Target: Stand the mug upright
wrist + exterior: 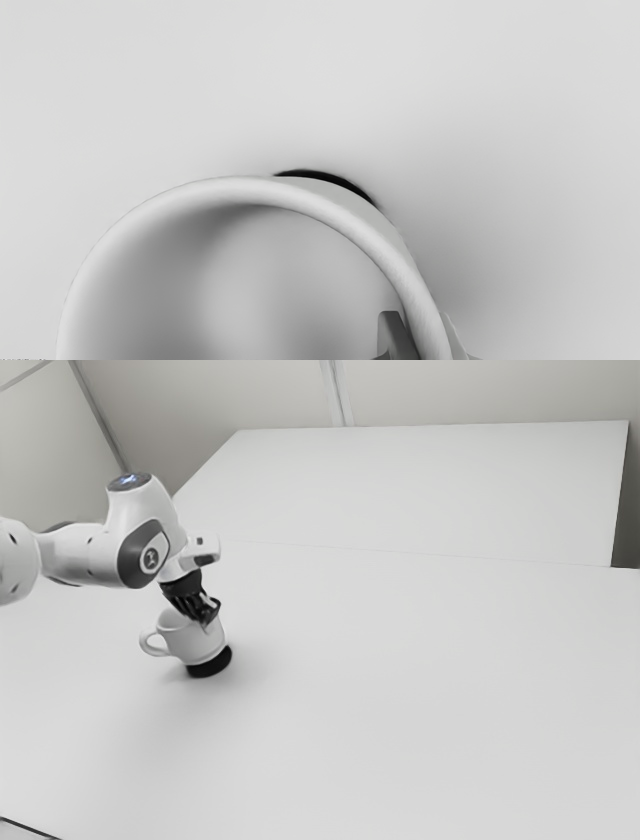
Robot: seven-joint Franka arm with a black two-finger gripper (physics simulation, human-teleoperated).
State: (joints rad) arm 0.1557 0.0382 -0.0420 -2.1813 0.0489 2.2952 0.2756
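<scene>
Exterior view: the claw grips the smooth, round-rimmed white mug.

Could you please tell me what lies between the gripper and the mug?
Nothing: the wrist view shows the gripper shut directly on the wall of the mug, one finger inside and one outside.

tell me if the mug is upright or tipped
The mug is mostly upright but leaning: mouth up, black base below, offset toward the exterior view's right.
</scene>
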